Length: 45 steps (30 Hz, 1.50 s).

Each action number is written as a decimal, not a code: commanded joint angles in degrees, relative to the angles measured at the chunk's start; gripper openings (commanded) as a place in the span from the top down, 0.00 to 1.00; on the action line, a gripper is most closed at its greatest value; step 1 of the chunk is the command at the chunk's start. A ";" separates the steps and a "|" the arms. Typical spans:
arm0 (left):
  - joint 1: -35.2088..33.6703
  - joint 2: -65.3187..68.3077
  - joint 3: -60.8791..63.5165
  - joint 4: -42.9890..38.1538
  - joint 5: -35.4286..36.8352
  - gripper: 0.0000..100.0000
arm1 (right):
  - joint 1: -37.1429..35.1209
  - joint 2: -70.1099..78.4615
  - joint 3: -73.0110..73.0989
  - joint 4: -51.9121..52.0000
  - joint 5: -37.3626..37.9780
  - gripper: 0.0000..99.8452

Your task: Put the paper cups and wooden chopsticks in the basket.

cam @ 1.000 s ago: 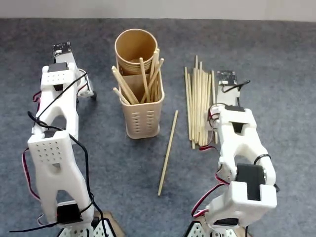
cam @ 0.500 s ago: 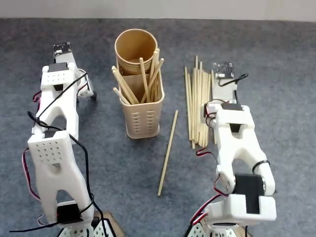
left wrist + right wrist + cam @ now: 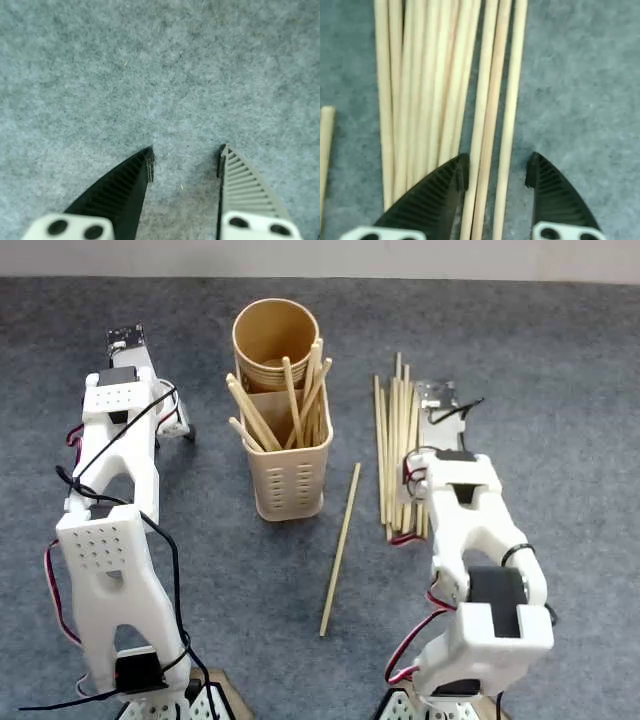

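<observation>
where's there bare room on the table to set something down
Bare carpet lies between the left arm and the basket, between the basket and the arm bases, left of the loose chopstick, and outside the right arm. It is crowded from the basket to the chopstick pile, where the right gripper sits open over the sticks.

Basket (image 3: pixel 290 485) mid-table w/ paper cup (image 3: pixel 275 335) (plus chopsticks (image 3: pixel 292 400)) in it; lone chopstick (image 3: pixel 341 545) just right; chopstick pile (image 3: pixel 395 440) farther right.
</observation>
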<state>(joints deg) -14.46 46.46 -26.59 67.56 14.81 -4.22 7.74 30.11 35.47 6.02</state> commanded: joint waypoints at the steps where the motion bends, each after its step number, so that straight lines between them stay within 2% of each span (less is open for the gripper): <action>1: 1.27 0.40 -0.75 -0.97 -0.70 0.78 | 2.86 -0.22 -2.59 0.31 -0.26 0.81; 17: 1.27 0.40 -0.75 -0.97 -0.70 0.78 | 1.63 0.04 -2.86 -0.04 1.32 0.82; 22: 1.27 0.40 -0.75 -0.97 -0.70 0.78 | 0.84 0.04 -2.68 -0.04 1.32 1.00; 25: 1.27 0.40 -0.75 -0.97 -0.70 0.78 | 0.84 0.04 -2.59 -0.04 1.49 0.98; 32: 1.27 0.40 -0.75 -0.88 -0.70 0.78 | 1.01 -0.57 -3.12 0.31 1.14 1.00; 37: 1.27 0.40 -0.84 -0.88 -0.70 0.78 | 1.10 -9.63 -6.90 0.57 -3.78 1.00; 45: 1.27 0.40 -0.84 -0.97 -0.70 0.78 | -3.56 -27.38 -17.36 4.53 -4.57 1.00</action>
<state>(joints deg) -14.46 46.46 -26.59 67.56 14.81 -5.80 -13.10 18.24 38.81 1.89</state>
